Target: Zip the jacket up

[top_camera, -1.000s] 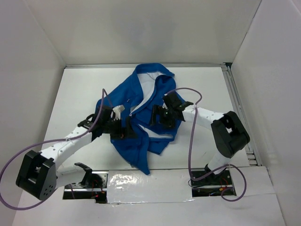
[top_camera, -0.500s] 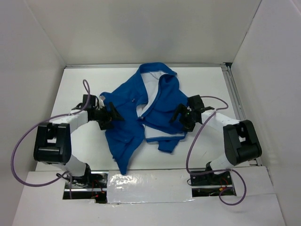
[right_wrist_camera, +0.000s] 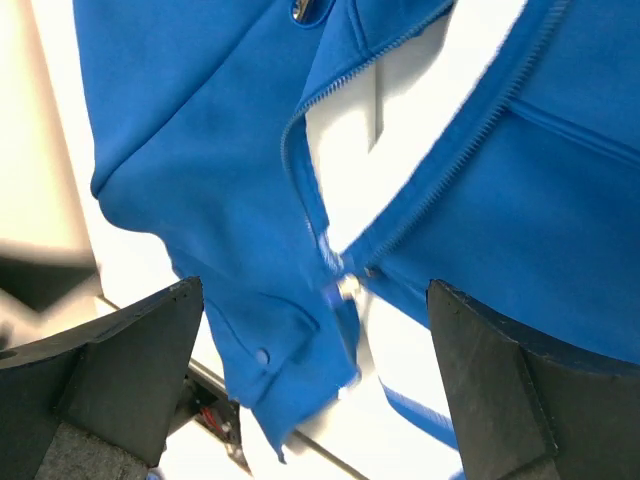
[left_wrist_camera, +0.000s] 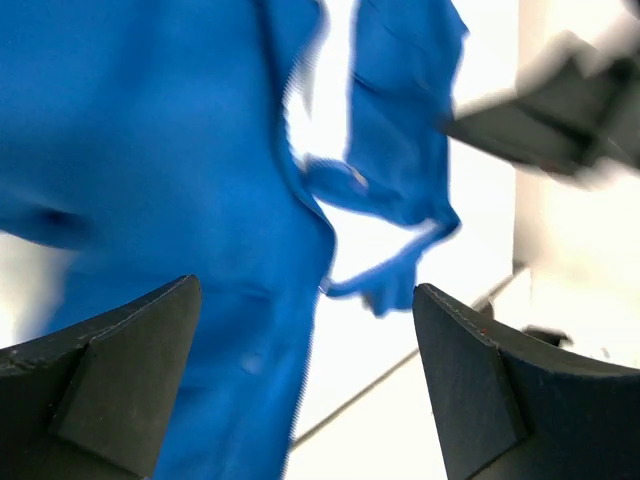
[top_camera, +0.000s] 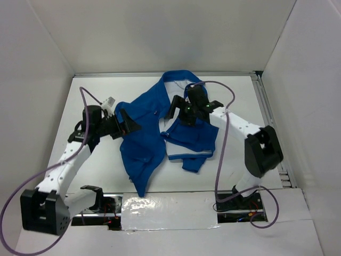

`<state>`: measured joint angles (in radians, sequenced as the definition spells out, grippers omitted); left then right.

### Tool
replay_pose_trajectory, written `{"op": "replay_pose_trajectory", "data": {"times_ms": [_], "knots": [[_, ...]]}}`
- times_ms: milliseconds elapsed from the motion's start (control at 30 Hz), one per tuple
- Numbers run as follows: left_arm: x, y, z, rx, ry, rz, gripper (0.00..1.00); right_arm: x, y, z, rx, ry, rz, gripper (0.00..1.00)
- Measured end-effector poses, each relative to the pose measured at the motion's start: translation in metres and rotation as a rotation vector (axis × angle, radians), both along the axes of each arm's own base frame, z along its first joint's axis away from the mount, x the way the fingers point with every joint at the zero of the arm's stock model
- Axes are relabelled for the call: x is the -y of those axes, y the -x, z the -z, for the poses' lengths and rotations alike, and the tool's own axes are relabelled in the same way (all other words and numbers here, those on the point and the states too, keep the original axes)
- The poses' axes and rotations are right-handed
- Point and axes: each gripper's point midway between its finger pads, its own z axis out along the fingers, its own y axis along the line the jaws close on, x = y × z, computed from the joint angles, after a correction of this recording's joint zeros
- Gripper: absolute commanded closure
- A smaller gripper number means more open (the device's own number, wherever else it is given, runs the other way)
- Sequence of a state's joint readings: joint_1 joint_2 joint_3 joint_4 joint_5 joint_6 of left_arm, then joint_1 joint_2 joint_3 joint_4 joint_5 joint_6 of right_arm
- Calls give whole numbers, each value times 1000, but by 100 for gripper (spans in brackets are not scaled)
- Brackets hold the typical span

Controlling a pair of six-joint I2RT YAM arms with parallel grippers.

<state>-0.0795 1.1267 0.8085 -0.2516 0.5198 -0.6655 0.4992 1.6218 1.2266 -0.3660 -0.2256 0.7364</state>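
Note:
The blue jacket lies crumpled and open on the white table, collar at the back, one part trailing toward the near edge. Its zipper halves meet at a small pale slider seen in the right wrist view, open above it. My left gripper is open and empty at the jacket's left edge; the jacket covers the left and upper middle of its view. My right gripper is open and empty above the jacket's middle, over the zipper line.
White walls enclose the table on three sides. A metal rail runs along the right side. Foil tape covers the near edge between the arm bases. Purple cables loop from both arms.
The left arm swung out to the left and its gripper now sits at the jacket's left edge. The right gripper moved back and left over the jacket's middle. The jacket has shifted and spread.

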Motion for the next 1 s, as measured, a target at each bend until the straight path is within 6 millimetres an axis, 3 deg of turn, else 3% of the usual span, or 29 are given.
{"op": "replay_pose_trajectory", "data": {"times_ms": [100,233,333,467,567,667,700,833,1000], "knots": [[15,27,-3,-1,20,27,1,-16,-5,28,-77,9,-10,0],[19,48,17,-88,16,-3,1,-18,2,72,-200,51,13,0],[18,63,32,-151,11,-32,1,-19,3,81,-234,48,30,3],[19,79,46,-208,3,-42,1,-28,-10,76,-230,26,39,27],[21,93,58,-254,0,-42,1,-42,-31,75,-209,3,38,59],[19,105,70,-310,-11,-53,1,-46,-38,82,-218,0,46,75],[19,109,73,-322,-17,-55,1,-44,-39,84,-226,0,54,99],[17,113,73,-324,-25,-76,1,-39,-39,84,-223,-1,63,100],[15,118,84,-344,-45,-87,1,-17,-24,75,-175,60,61,100]]}}
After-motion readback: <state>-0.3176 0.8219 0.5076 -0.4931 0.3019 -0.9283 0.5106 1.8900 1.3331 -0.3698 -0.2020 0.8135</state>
